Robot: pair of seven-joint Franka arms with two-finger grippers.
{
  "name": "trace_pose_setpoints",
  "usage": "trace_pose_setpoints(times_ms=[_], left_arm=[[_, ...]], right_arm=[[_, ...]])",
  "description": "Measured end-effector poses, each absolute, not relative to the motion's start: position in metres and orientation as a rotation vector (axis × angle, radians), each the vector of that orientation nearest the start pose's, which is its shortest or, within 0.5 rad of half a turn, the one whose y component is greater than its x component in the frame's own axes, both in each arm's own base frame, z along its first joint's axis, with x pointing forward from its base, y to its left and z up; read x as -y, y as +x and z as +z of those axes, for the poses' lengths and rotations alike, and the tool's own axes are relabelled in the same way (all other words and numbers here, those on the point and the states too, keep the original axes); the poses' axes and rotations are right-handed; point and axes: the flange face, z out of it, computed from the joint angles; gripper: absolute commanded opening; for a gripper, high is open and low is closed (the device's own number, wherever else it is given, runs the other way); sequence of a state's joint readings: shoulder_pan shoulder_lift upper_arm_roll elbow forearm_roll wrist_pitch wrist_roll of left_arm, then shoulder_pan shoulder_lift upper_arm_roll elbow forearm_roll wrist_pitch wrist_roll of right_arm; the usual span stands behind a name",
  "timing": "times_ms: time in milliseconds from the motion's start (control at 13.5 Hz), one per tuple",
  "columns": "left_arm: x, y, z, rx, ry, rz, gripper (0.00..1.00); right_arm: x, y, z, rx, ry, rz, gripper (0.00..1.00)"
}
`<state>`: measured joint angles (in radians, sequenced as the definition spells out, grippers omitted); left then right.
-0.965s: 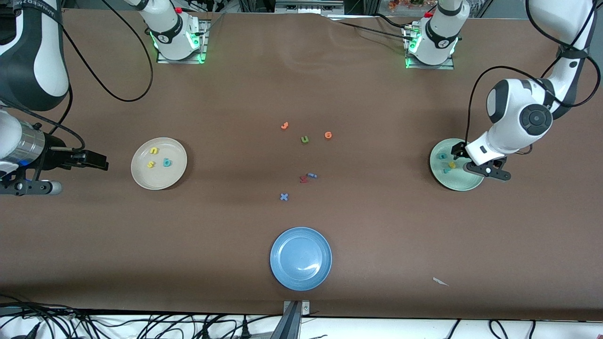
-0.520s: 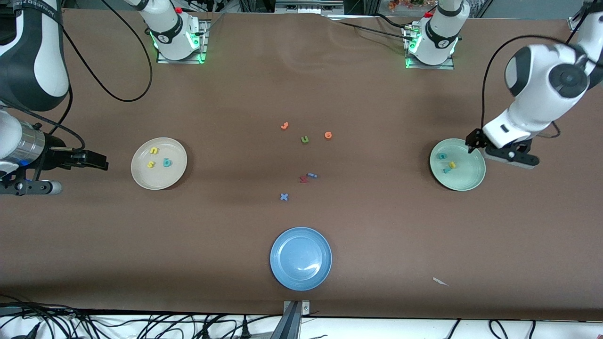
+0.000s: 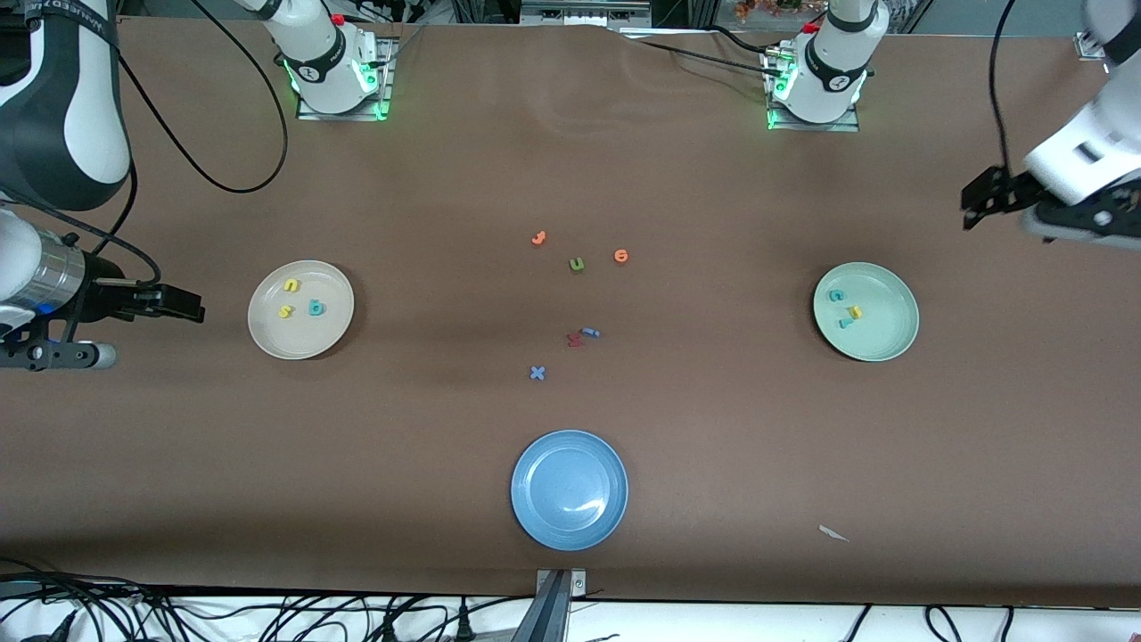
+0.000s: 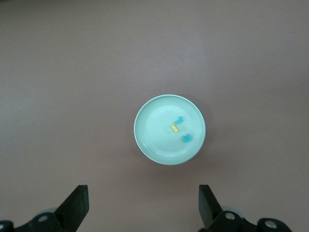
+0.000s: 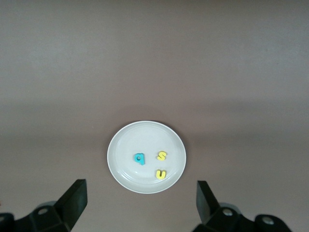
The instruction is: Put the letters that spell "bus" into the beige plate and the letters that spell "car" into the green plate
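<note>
The beige plate (image 3: 267, 334) (image 5: 124, 170) holds the "bus" letters: a teal "b" (image 3: 315, 308) (image 5: 139, 158), a yellow "u" (image 3: 291, 285) (image 5: 161, 174) and a yellow "s" (image 3: 284, 311) (image 5: 162, 155). On the green plate (image 3: 884, 337) (image 4: 153, 141) lie the "car" letters: a teal "c" (image 3: 836, 295) (image 4: 186, 138), a yellow "a" (image 3: 854, 312) (image 4: 175, 128) and a teal "r" (image 3: 844, 323) (image 4: 179, 120). My left gripper (image 3: 980, 201) (image 4: 142, 208) hangs open and empty, high over bare table off the green plate, at the left arm's end. My right gripper (image 3: 185, 307) (image 5: 141, 205) waits open and empty beside the beige plate.
A blue plate (image 3: 535, 517) sits near the front camera's edge. Loose letters lie mid-table: two orange ones (image 3: 538, 238) (image 3: 621, 256), an olive "u" (image 3: 577, 264), a red one (image 3: 575, 339) touching a blue one (image 3: 591, 333), and a blue "x" (image 3: 537, 373). A paper scrap (image 3: 833, 533) lies nearby.
My left gripper has risen off the green plate and swung out toward the left arm's end of the table, baring the plate's three letters. The right arm has not moved.
</note>
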<state>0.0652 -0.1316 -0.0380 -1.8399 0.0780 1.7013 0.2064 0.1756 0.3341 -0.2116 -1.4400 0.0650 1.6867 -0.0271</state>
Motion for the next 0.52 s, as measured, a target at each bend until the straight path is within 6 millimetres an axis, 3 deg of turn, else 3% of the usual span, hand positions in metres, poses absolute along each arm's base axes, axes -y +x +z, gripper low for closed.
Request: trace_pose_setpoints(times_ms=[223,371,520], left_arm=[[-0.034,0.508,0.618,-0.185,-3.122,0.083,1.0],[-0.046,0.508,0.617,-0.146,-3.15,0.112,1.0],[-0.044,0.514,0.607,-0.149,-3.155,0.143,1.0]], right_arm=[[-0.001,0.652,0.497,-0.017,-3.142,0.126,1.0],[-0.001,0.652,0.497,-0.017,-3.142,0.126,1.0],[-0.001,0.652,0.497,-0.017,-3.142,0.126,1.0]])
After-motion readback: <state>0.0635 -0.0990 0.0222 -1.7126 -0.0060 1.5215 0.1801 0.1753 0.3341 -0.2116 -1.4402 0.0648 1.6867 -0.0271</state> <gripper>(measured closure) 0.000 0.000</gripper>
